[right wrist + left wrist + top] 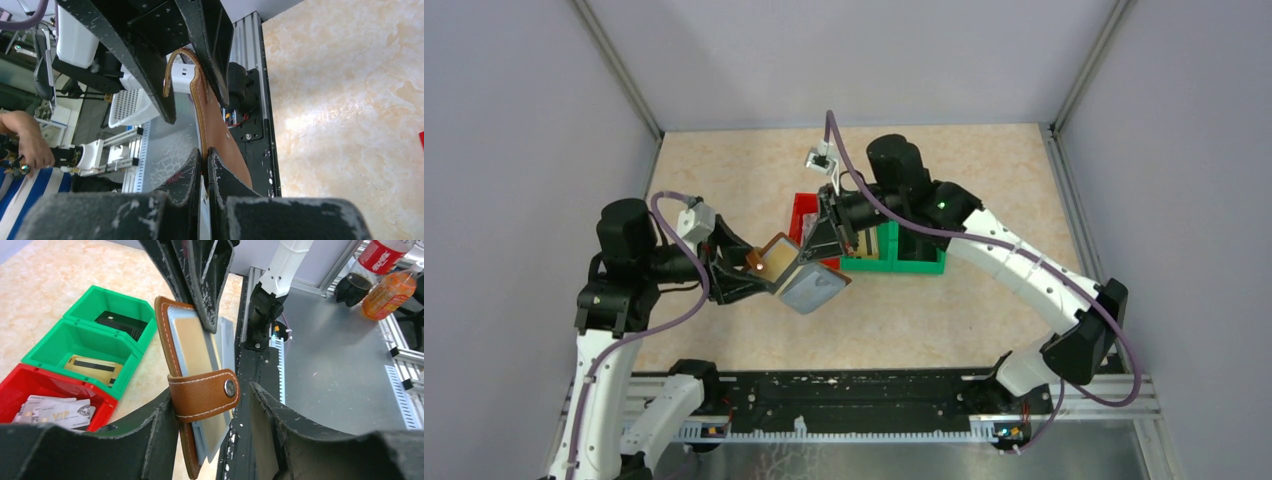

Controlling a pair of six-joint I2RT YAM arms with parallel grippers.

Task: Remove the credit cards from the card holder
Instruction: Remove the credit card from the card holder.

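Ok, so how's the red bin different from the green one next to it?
The red bin shows one compartment here, partly cut off; the green bin shows two. The red bin holds pale cards, one printed VIP; the green bin holds a gold striped card in one compartment and a dark card in the other. Both are open plastic bins standing side by side.

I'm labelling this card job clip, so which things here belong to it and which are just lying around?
For the job: card holder, held by the right gripper; gold card inside it; striped gold card and dark card in the green bins; pale cards in the red bin.
Just lying about: cola bottle; orange drink bottle; person in a striped shirt.
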